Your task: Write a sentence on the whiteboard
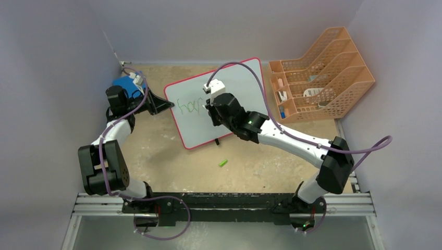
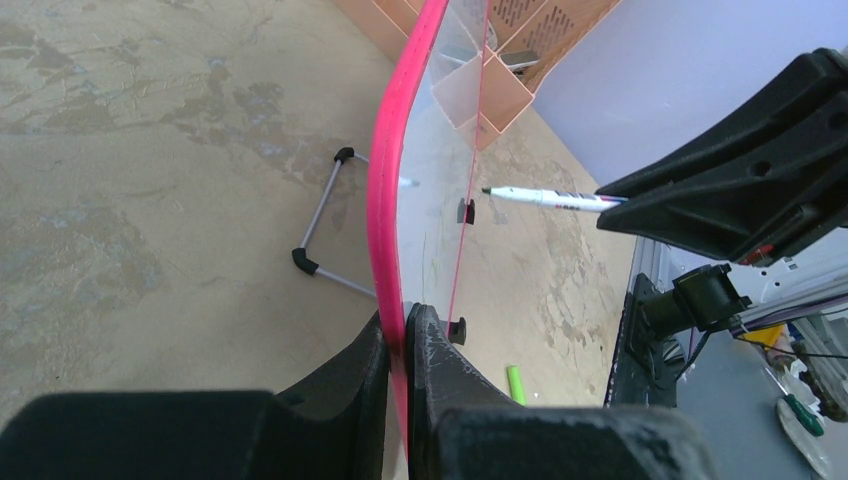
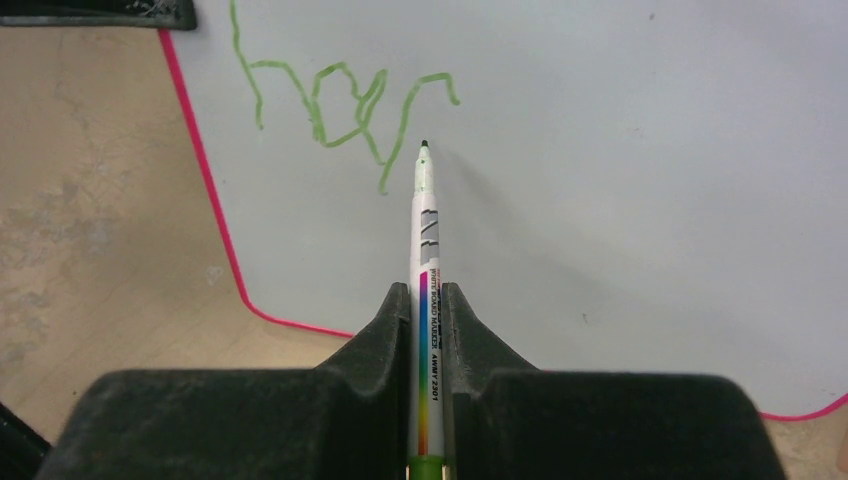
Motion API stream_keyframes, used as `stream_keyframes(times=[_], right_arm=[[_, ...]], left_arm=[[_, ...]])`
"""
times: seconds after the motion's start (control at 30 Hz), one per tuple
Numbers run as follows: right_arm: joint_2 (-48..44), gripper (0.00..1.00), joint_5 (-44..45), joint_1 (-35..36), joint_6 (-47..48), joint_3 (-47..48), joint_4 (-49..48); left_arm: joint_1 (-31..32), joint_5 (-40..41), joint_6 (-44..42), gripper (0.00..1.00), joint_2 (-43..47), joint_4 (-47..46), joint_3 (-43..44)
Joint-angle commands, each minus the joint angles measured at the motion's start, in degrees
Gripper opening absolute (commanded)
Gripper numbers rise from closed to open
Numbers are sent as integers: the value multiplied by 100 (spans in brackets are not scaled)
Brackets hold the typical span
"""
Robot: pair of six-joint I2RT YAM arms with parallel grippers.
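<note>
The whiteboard (image 1: 237,86) with its red rim stands tilted in the middle of the table. My left gripper (image 1: 168,104) is shut on the board's left rim (image 2: 385,180), one finger on each side (image 2: 403,330). My right gripper (image 1: 211,108) is shut on a whiteboard marker (image 3: 425,230), gripped between the fingers (image 3: 427,300). The marker's tip is a little off the board surface (image 3: 620,200), just right of the last green stroke. The sentence (image 3: 340,100) reads roughly "hap" in green cursive and also shows in the top view (image 1: 188,107). The marker also shows in the left wrist view (image 2: 550,198).
An orange file rack (image 1: 323,73) stands at the back right. A green marker cap (image 1: 223,163) lies on the table in front of the board. A blue pad (image 1: 124,85) sits behind my left wrist. The board's wire stand (image 2: 318,265) rests behind it.
</note>
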State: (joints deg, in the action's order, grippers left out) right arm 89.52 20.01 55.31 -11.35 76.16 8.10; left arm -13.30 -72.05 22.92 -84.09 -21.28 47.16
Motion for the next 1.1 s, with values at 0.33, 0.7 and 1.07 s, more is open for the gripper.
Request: stream_keyframes(times=[0.33,0.7,1.07], right_arm=[[73,0,308,-178,-81,354,-467],[190,0,257,-178,-49,400,-476],[267,0,270,-187,-34,434,-459]], left_arm=[[126,13,-270,0,104,71,110],[126,10,-270,0,104,71,111],[126,1,-270,0,95,62,117]])
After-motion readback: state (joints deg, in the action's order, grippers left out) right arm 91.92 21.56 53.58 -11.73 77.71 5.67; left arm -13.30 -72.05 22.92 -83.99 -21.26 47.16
